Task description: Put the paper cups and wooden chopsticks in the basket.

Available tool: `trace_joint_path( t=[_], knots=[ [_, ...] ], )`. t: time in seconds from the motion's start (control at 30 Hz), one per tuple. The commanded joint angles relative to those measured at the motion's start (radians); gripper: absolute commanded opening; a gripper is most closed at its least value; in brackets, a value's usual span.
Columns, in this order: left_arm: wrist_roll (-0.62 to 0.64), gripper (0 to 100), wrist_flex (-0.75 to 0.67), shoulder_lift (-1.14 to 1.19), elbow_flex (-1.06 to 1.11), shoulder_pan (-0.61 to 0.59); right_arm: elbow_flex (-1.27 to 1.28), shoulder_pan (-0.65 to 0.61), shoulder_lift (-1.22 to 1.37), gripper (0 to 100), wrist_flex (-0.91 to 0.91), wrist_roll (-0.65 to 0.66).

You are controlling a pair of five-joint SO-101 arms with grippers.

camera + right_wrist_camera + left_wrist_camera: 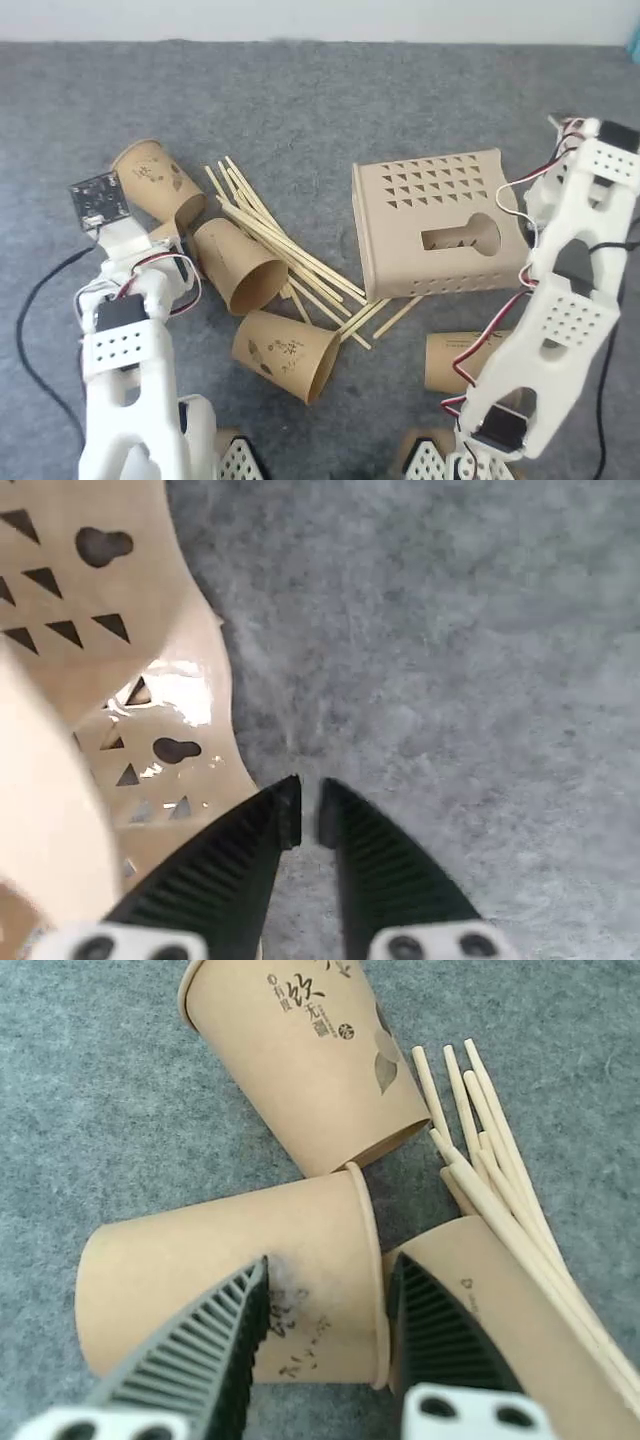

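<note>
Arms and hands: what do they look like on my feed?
Both the left arm and right arm are white plastic with dotted panels, black motors and red, black and white wires. The left hand and right hand have black ribbed fingers on white bases.

Robot lab: white arms [125, 400] on grey felt table [300, 100].

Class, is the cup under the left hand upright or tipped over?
Tipped: the cup lies on its side, below the left hand.
</note>
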Motion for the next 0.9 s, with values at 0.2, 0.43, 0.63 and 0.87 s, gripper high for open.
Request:
trace_joint_path(
  t=[0.2,0.43,0.63,0.87],
  knots=[
    [0.058,1,0.454,0.009,-0.581,0.419,-0.035,-0.007,-0.008,0.9,0.019,-0.104],
    [0.068,1,0.377,0.209,-0.682,0.709,-0.041,-0.004,-0.008,0.9,0.025,-0.133],
    [0.21,1,0.296,0.583,-0.845,0.825,-0.052,0.001,-0.031,0.8,0.027,-0.129],
    [0.249,1,0.29,0.911,-1.044,0.895,-0.051,-0.007,-0.116,0.8,0.033,-0.133]
  ],
)
